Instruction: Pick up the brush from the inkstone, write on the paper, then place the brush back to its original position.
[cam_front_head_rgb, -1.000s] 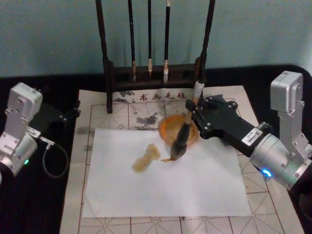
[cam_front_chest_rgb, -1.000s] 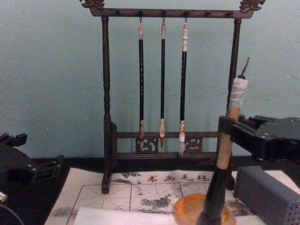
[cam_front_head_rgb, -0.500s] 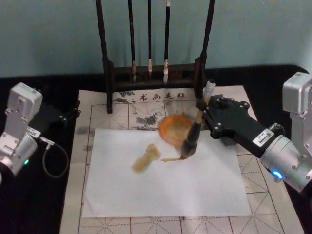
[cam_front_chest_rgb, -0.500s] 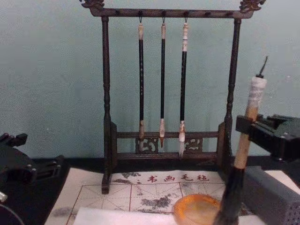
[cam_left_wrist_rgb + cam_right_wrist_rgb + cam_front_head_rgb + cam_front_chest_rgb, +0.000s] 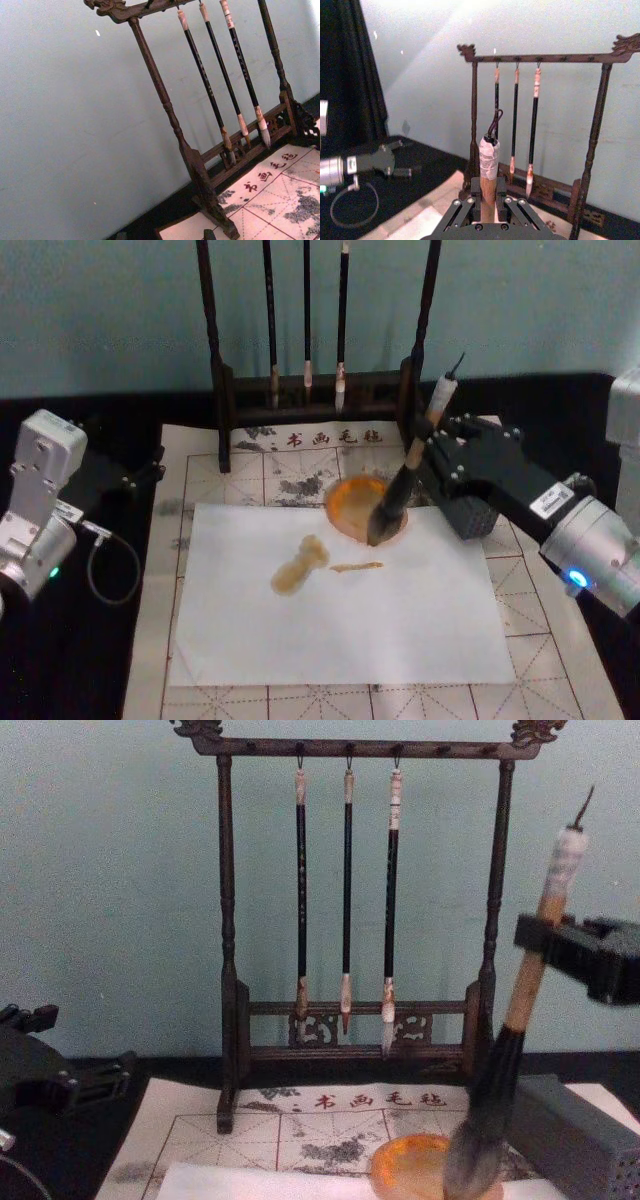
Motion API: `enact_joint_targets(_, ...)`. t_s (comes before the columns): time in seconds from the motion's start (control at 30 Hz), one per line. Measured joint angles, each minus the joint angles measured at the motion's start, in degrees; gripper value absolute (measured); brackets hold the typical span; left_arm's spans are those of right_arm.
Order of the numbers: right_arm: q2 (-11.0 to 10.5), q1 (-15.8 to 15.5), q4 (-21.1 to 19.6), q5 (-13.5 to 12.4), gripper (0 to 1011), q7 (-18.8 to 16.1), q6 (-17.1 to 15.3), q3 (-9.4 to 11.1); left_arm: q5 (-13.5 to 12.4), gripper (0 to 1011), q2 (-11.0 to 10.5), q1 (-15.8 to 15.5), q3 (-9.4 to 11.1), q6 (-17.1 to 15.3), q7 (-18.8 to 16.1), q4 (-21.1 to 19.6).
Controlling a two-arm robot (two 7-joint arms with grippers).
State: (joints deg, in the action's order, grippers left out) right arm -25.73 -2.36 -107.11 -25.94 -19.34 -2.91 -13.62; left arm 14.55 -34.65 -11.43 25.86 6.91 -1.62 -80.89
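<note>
My right gripper [image 5: 428,447] is shut on the brush's pale handle [image 5: 527,982], with its jaws closed around the shaft [image 5: 489,192] below the whitish end cap. The brush [image 5: 405,475] leans, cap up and back. Its dark bristle head [image 5: 379,524] is over the near right rim of the orange inkstone [image 5: 350,502]; I cannot tell whether they touch. In the chest view the bristles [image 5: 470,1155] overlap the inkstone [image 5: 410,1167]. The white paper [image 5: 340,625] lies in front of the dish and carries an amber blot [image 5: 299,566] and a short stroke [image 5: 357,566]. My left gripper [image 5: 140,472] is parked at the far left, open.
A dark wooden rack [image 5: 225,390] with three thin hanging brushes [image 5: 346,890] stands behind the beige gridded mat [image 5: 200,475]. A grey ribbed block [image 5: 570,1140] sits right of the inkstone, under my right arm. A cable loop [image 5: 110,565] lies by the left arm.
My right gripper lifted the brush off the paper and carried it back and to the right, over the inkstone. A short stroke now shows on the paper. The left arm stayed still.
</note>
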Motion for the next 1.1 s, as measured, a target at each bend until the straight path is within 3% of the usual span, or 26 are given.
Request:
enact_joint_targets(0.13, 1.2, 1.0, 0.4, -2.3, 198, 0.5, -1.4, 0.4, 0.0, 1001, 0.0, 0.0, 0.0, 0.0, 0.0, 0.0)
enact_joint_targets(0.67, 6.2, 7.7, 7.6, -18.0, 198, 6.5, -11.8, 4.9, 0.0, 1001, 0.0, 0.0, 0.0, 0.0, 0.0, 0.0)
enact_joint_targets(1.1, 9.1, 12.2, 14.4, -27.4, 198, 11.9, -17.4, 7.8, 0.0, 1001, 0.0, 0.0, 0.0, 0.0, 0.0, 0.0)
